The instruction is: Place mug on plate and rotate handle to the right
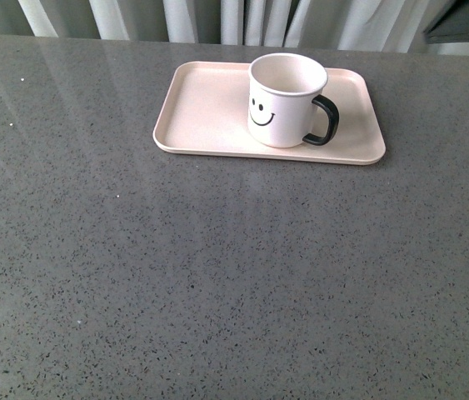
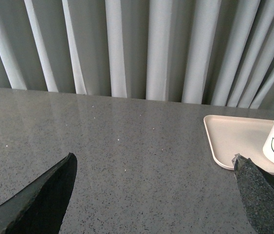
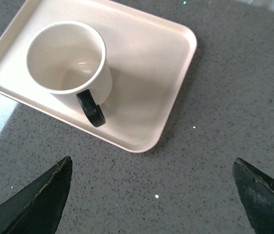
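Front view: mug (image 1: 282, 104) upright on plate (image 1: 201, 117), handle (image 1: 324, 122) right, perhaps angled slightly nearward. Left fingers (image 2: 44, 195) and right fingers (image 3: 39, 200) spread, empty; retreat high, no nudging.

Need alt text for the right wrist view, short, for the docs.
An empty cream-white mug stands upright on a pale pink plate, its black handle pointing toward the camera. The right gripper is open and holds nothing, its dark fingers spread wide above the grey speckled counter.
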`<act>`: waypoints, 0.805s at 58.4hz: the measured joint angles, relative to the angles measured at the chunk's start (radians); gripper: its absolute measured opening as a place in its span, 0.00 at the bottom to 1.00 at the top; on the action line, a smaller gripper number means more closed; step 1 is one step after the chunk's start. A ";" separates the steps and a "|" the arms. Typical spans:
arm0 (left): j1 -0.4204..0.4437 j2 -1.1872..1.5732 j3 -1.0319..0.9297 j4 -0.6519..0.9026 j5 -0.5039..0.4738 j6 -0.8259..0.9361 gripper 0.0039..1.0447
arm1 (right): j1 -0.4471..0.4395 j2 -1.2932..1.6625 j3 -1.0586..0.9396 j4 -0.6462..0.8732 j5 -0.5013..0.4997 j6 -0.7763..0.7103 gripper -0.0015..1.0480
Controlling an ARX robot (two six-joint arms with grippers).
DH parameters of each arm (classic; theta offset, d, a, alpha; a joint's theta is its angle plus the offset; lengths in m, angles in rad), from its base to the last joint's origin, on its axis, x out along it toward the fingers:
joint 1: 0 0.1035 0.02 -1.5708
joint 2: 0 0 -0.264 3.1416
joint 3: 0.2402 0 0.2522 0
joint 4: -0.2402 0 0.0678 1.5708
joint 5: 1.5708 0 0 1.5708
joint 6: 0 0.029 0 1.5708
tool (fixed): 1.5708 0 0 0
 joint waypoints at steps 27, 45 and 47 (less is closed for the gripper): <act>0.000 0.000 0.000 0.000 0.000 0.000 0.91 | 0.116 0.447 0.508 -0.221 0.075 0.153 0.91; 0.000 0.000 0.000 0.000 0.000 0.000 0.91 | 0.142 0.566 0.643 -0.290 0.095 0.210 0.91; 0.000 0.000 0.000 0.000 0.000 0.000 0.91 | 0.144 0.578 0.657 -0.298 0.097 0.216 0.91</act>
